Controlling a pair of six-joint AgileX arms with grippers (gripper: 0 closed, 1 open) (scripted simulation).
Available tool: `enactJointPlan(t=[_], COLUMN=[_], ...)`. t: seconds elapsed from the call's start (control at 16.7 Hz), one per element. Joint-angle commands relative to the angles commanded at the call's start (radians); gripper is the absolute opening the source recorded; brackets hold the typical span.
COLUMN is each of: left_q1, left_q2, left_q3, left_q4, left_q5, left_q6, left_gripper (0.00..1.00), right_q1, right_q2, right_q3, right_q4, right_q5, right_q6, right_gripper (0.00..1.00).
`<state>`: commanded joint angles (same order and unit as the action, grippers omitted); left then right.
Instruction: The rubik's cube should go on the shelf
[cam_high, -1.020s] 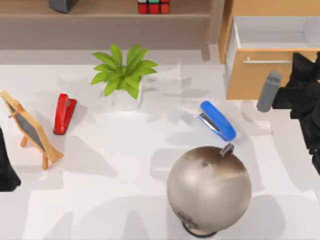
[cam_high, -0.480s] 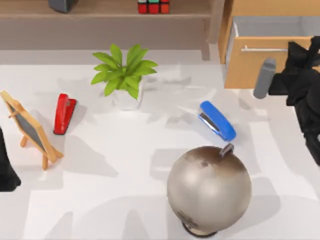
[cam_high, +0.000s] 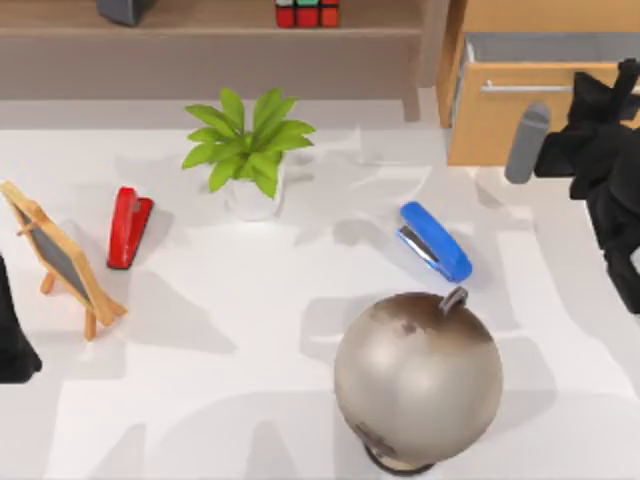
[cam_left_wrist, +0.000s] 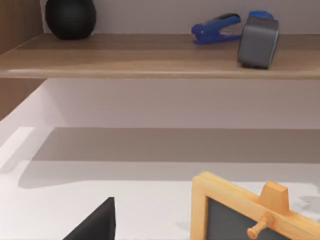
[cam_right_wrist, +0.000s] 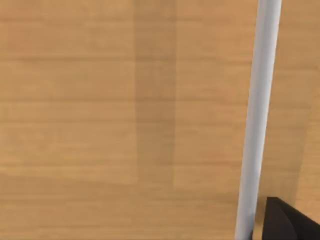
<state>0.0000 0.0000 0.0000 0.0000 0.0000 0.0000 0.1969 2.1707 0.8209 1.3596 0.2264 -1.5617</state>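
Our rubik's cube (cam_high: 307, 13) already sits on the shelf (cam_high: 200, 20), far left of our right gripper (cam_high: 600, 125) at the drawer front (cam_high: 510, 125); its jaws' state is unclear.

The rubik's cube (cam_high: 307, 13) is set on the shelf (cam_high: 200, 30) at the table's back; the drawer cabinet (cam_high: 520, 110) is placed to its right; the plant (cam_high: 250, 150) is stood before the shelf; the globe (cam_high: 418, 378) is set nearest the front.
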Motion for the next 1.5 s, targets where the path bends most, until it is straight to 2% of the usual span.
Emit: enactJointPlan(t=[0.3, 0.96, 1.26, 1.5], left_q1=[0.0, 0.0, 0.0, 0.0], left_q2=[0.0, 0.0, 0.0, 0.0], left_q3=[0.0, 0.0, 0.0, 0.0], left_q4=[0.0, 0.0, 0.0, 0.0], left_q5=[0.0, 0.0, 0.0, 0.0], left_q6=[0.0, 0.0, 0.0, 0.0], left_gripper=[1.0, 1.0, 1.0, 1.0], right_q1=[0.001, -0.028, -0.029, -0.029], right_q2=[0.004, 0.121, 0.125, 0.125], right_q3=[0.04, 0.277, 0.287, 0.287], right_q4=[-0.01, -0.152, -0.157, -0.157], right_q5=[-0.003, -0.031, -0.033, -0.033], right_q6=[-0.001, -0.001, -0.002, -0.002], right_gripper=[0.0, 0.0, 0.0, 0.3])
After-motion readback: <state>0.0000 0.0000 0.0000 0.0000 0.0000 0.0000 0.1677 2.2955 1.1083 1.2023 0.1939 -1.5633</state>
